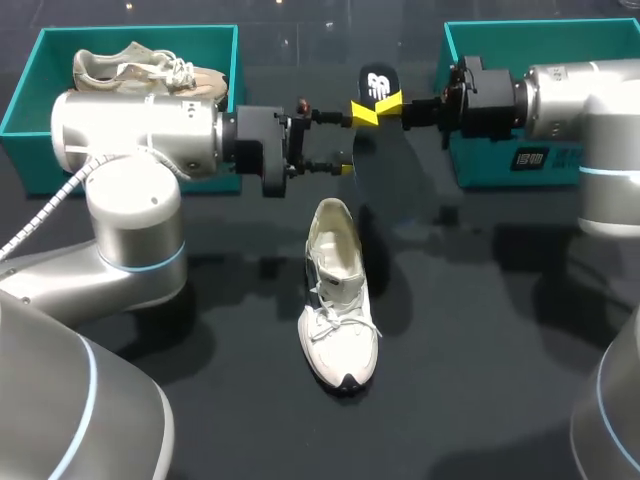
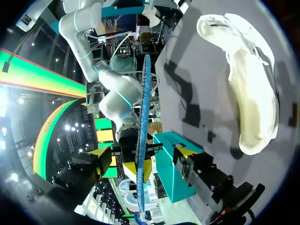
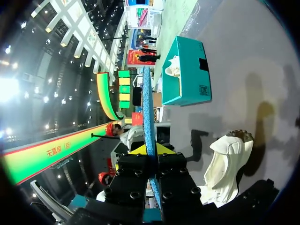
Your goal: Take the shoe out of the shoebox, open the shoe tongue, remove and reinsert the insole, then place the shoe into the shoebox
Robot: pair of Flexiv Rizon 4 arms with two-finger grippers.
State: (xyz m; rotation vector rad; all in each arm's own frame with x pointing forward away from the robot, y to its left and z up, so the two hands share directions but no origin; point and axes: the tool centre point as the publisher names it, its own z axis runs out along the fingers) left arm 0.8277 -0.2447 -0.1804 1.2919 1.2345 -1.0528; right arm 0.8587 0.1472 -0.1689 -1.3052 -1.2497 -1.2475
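Dark desk (image 1: 470, 330), white shoe (image 1: 338, 295) lying sole-down mid-surface with its opening up, looks emptied and ready to take the insole back. Insole (image 1: 376, 82) is in the air beyond the shoe's heel, pinched by the right end effector (image 1: 368, 112), probably for reinsertion. The left end effector (image 1: 335, 140), also beyond the heel, has fingers spread around the insole's edge without gripping, likely ready to assist.

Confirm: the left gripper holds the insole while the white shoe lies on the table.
Wrong arm: the head view shows the right gripper shut on the insole; the left gripper is open. The white shoe does lie on the table.
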